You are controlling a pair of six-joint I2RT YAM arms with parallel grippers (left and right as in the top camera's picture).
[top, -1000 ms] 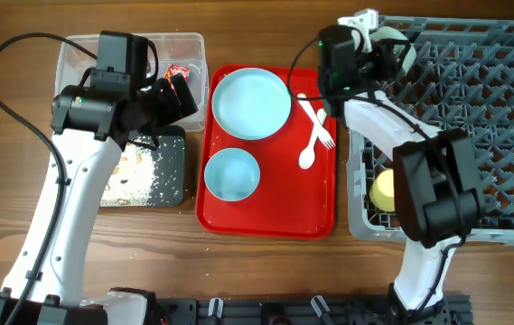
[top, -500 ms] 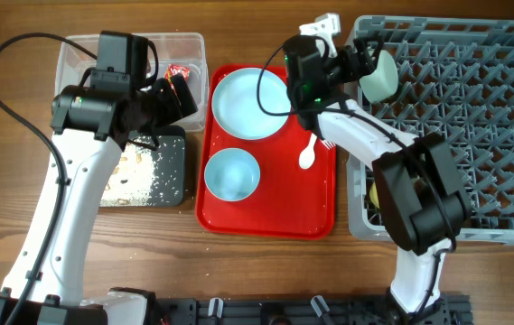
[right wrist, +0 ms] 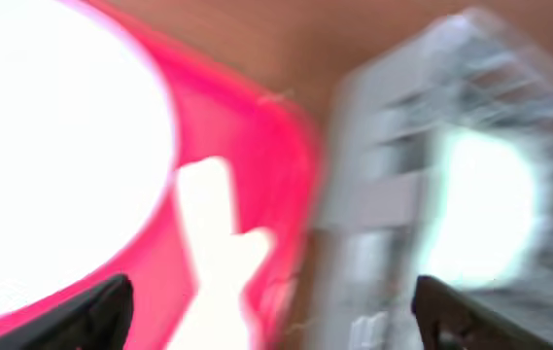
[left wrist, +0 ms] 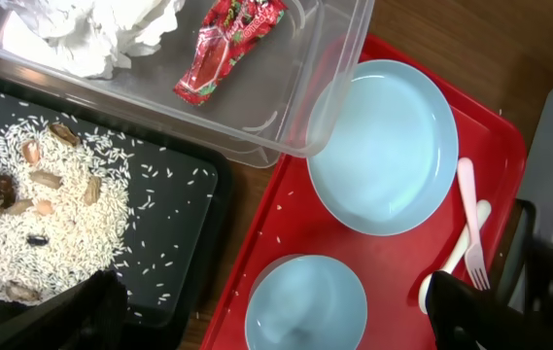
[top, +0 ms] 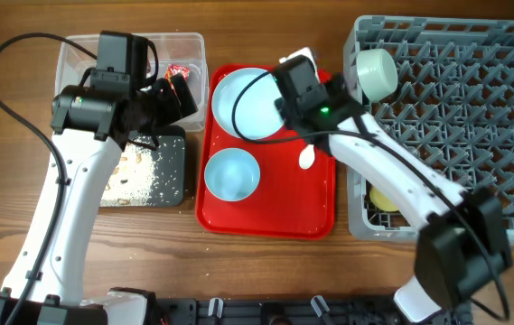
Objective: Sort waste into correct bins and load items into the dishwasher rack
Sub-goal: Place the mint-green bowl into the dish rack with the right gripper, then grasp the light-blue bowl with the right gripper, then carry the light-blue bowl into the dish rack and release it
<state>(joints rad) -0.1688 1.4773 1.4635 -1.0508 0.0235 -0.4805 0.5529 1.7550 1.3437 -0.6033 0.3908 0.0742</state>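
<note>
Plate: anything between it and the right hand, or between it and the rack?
Nothing visible lies between the open right hand and the plate; its face is bare. Toward the rack, the fork and spoon lie flat on the tray in between; a lift should probably clear them.

A pale bowl [top: 376,74] lies in a corner of the grey rack [top: 473,108].

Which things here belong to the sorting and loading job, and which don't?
Job: plate, bowl on the tray, bowl in the rack, yellow cup, spoon, fork, wrapper, tissue, food scraps, clear tub, black tray, rack.
Just there: red serving tray, wooden table.
</note>
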